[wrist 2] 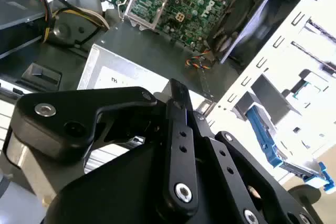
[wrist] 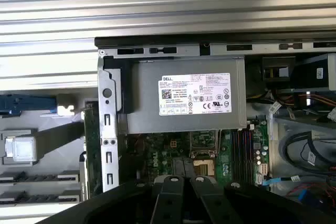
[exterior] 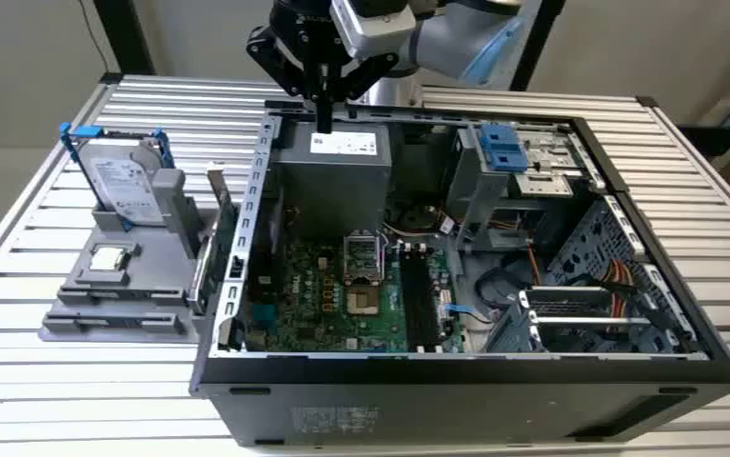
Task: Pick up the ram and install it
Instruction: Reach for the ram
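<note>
The ram [exterior: 221,205] is a slim dark stick in a long low slot at the front of the grey holder [exterior: 117,309], in front of the CPU chip. My gripper [exterior: 325,122] hangs above the far rim of the open computer case [exterior: 466,367], over the grey power supply [exterior: 333,157], to the exterior view's right of the ram and higher. Its fingers are shut with nothing between them, as both wrist views show [wrist 2: 176,90] [wrist: 184,182]. The motherboard's black memory slots [exterior: 418,295] [wrist: 242,150] lie inside the case beside the CPU socket [exterior: 361,262].
The holder also carries a silver hard drive in a blue frame [exterior: 124,181] and a small square CPU chip [exterior: 110,257]. Inside the case are a blue drive bay [exterior: 502,148], bundled cables [exterior: 600,276] and metal walls. A slatted metal table [exterior: 34,381] surrounds everything.
</note>
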You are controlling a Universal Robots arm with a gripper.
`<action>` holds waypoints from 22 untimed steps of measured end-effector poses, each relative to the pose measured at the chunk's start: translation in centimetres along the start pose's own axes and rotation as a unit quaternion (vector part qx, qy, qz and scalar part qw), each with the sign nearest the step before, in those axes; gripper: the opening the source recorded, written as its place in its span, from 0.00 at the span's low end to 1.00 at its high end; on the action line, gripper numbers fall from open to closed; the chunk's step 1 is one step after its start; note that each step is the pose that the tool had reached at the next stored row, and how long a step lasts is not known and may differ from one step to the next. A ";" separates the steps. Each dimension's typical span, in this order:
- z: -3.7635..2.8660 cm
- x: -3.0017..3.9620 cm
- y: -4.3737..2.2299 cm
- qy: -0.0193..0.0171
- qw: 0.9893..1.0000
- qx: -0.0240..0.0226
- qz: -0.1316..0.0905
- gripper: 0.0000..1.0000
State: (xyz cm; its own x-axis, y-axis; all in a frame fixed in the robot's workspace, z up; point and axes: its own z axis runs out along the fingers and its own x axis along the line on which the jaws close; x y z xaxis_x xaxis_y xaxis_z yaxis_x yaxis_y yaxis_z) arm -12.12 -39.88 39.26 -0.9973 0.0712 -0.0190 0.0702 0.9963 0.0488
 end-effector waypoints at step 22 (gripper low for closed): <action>0.00 0.00 0.00 0.000 1.000 0.000 0.000 0.00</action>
State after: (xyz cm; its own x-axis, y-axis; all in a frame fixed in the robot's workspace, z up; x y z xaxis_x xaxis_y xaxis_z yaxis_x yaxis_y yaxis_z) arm -12.12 -39.88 39.26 -0.9973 0.0712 -0.0190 0.0702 0.9963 0.0488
